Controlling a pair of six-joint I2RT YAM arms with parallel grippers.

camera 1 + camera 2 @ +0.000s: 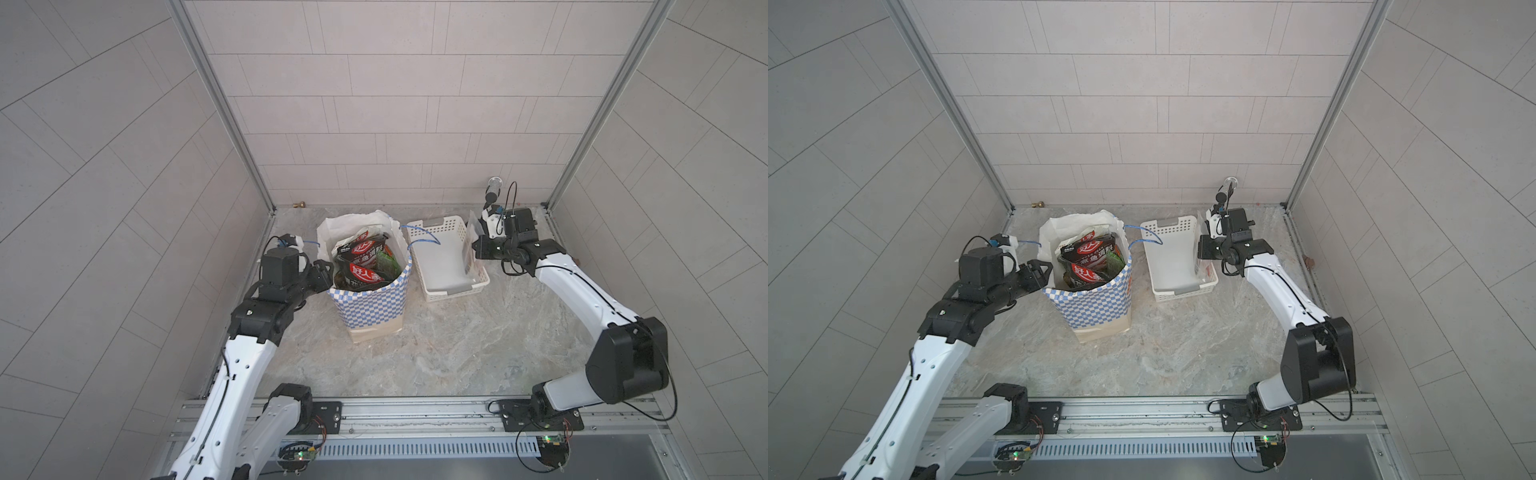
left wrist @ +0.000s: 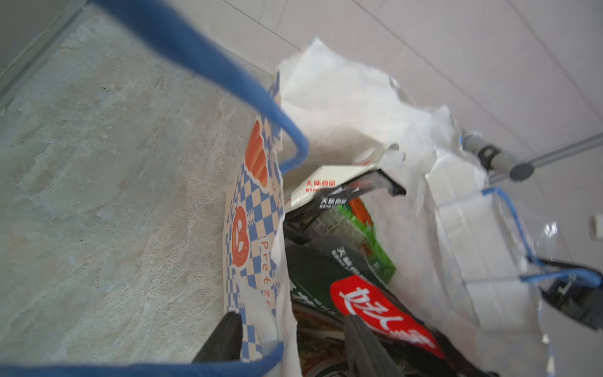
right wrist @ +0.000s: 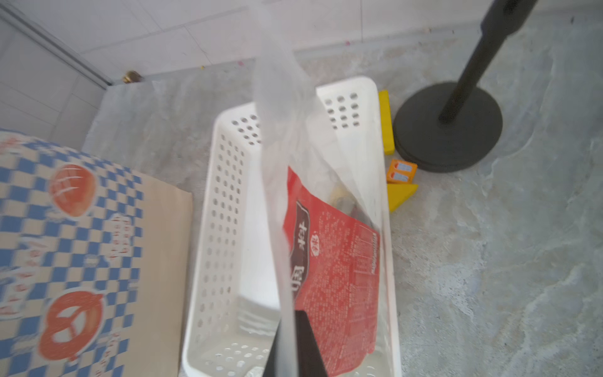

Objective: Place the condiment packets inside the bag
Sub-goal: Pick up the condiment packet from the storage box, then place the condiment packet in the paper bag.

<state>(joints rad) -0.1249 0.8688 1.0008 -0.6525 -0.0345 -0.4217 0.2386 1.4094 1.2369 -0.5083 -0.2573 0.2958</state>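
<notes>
Packets [image 1: 365, 272]: several stand crammed in bag [image 1: 370, 307], tops sitting below its rim, black-and-red ones uppermost. Bag upright mid tabletop [image 1: 457, 345], basket [image 1: 455, 291] just beside it.

One red packet [image 3: 336, 254] is outside the bag: hangs upright over basket, along the side away from bag. Right fingers [image 3: 308, 342] closed on its clear film edge, so the grip sits on thin film, not on the filled part.

Left fingers [image 2: 225, 339] apart, straddling bag's wall on the left arm's side, one outside, one inside against the packets. Wall not pinched as far as I can see.

Step in hand, as I judge it: carry red packet across and lower it into bag. Cannot tell whether basket holds more.

Notes for doing it well:
- Raise red packet clear of basket rim before moving sideways; it dangles, so go slowly to limit swing
- Blue handle [image 1: 428, 233] droops from bag over basket corner, right on the path; pass above it
- Bag looks nearly full; spare room seems to lie along the white inner wall at the back, so aim the lower edge there
- Left fingers could close on the wall to steady it, since a push from above might tip or crumple the paper
- Let go only once the lower edge is below the rim
</notes>
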